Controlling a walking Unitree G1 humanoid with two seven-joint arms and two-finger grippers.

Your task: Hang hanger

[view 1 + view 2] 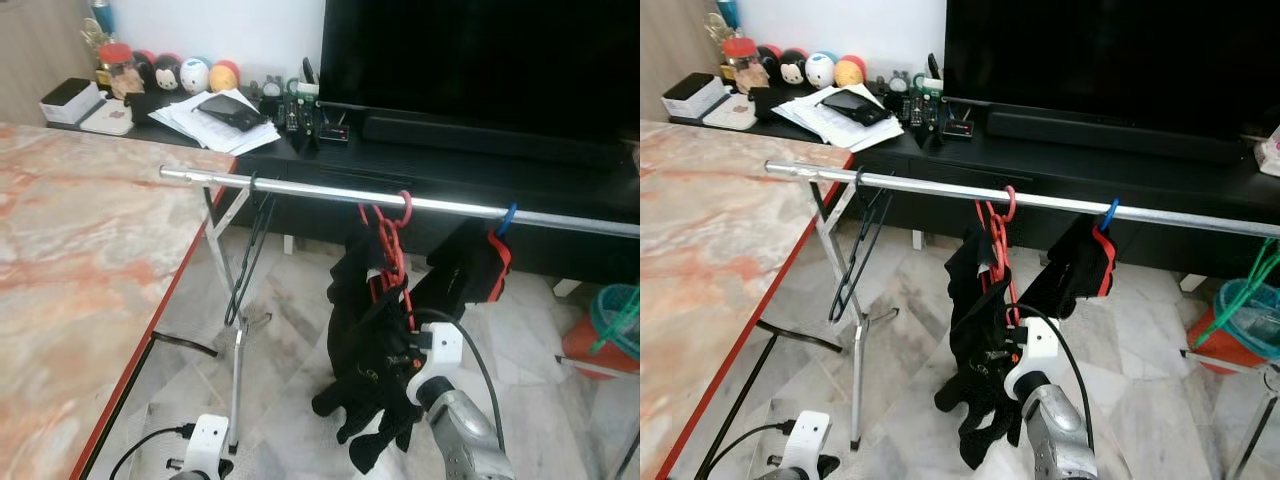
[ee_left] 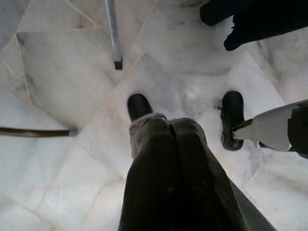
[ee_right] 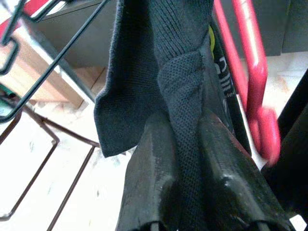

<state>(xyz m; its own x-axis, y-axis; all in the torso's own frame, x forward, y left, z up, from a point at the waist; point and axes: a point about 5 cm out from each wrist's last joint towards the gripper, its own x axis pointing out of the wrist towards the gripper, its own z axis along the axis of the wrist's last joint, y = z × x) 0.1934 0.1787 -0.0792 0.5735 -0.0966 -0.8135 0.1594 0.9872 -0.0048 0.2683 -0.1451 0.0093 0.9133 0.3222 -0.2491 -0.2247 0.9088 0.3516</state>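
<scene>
The marble table (image 1: 70,260) fills the robot's left side, and a silver rail (image 1: 330,193) on a folding stand runs from the table's far edge across in front of the black TV cabinet (image 1: 1110,170). Near the rail's middle a red hanger (image 1: 392,240) is hooked over the bar, with a black garment (image 1: 362,340) held up beside it on another red hanger. A black wire hanger (image 1: 248,250) hangs toward the rail's table end and a black, red-edged cloth (image 1: 470,265) further toward the other end. The right gripper (image 3: 185,139) is up at the garment, its fingers clenched on a fold of the knit. The left gripper (image 2: 168,144) hangs low over the floor tiles with its fingers pressed together, holding nothing. To finish well, I'd judge it should check the hook sits fully over the bar, then let go gently without dragging the cloth sideways. Whether the hook is seated is hard to tell, and the garment hides the hanger's lower part
</scene>
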